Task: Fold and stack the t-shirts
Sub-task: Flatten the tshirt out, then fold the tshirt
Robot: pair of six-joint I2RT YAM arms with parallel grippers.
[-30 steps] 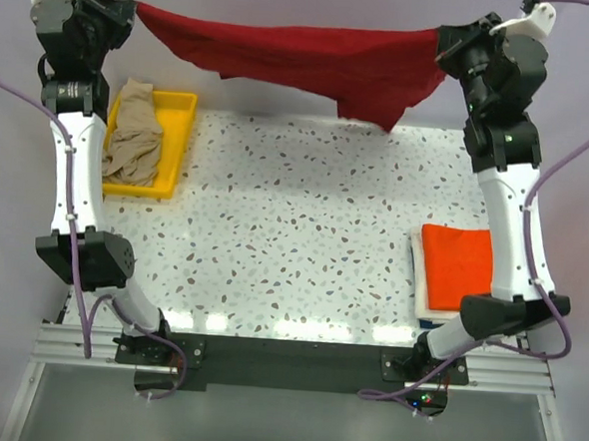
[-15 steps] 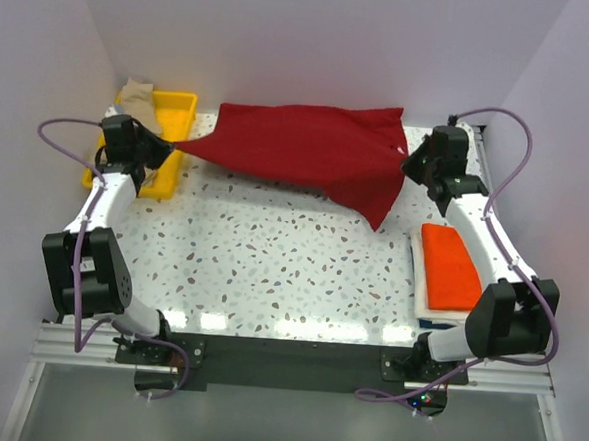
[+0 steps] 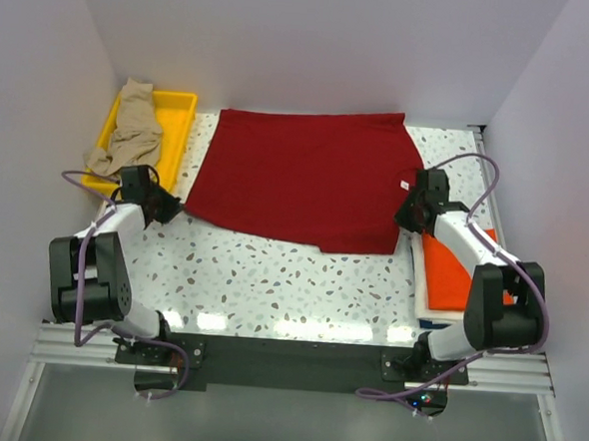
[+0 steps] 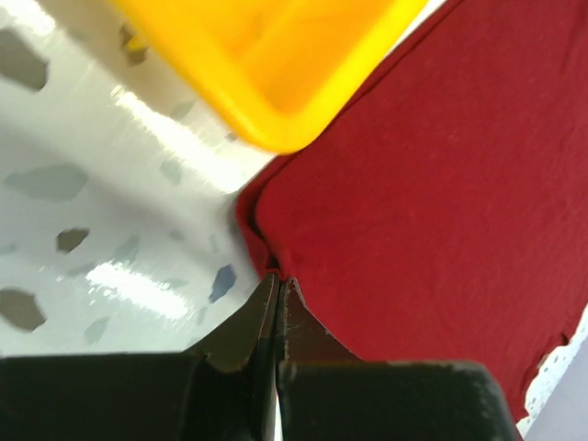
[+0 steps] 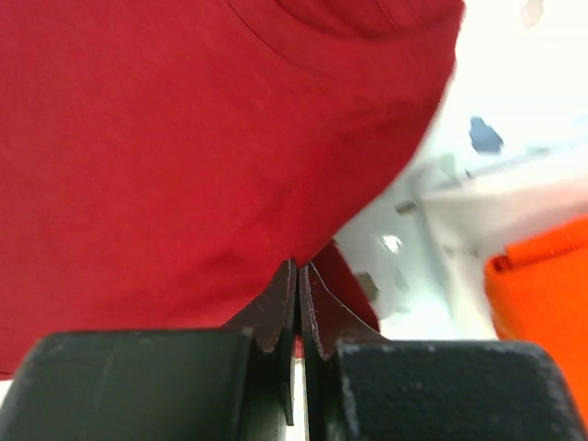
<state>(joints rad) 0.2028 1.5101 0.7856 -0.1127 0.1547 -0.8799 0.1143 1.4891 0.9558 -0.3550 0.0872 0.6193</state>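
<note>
Dark red t-shirt flat; left gripper pinches near-left corner, right gripper pinches right edge; we tension hem evenly before release.

Both arms had white shells between black joints. Purple cables looped away behind the left gripper and the right gripper. The fingers were matte black wedges.
</note>
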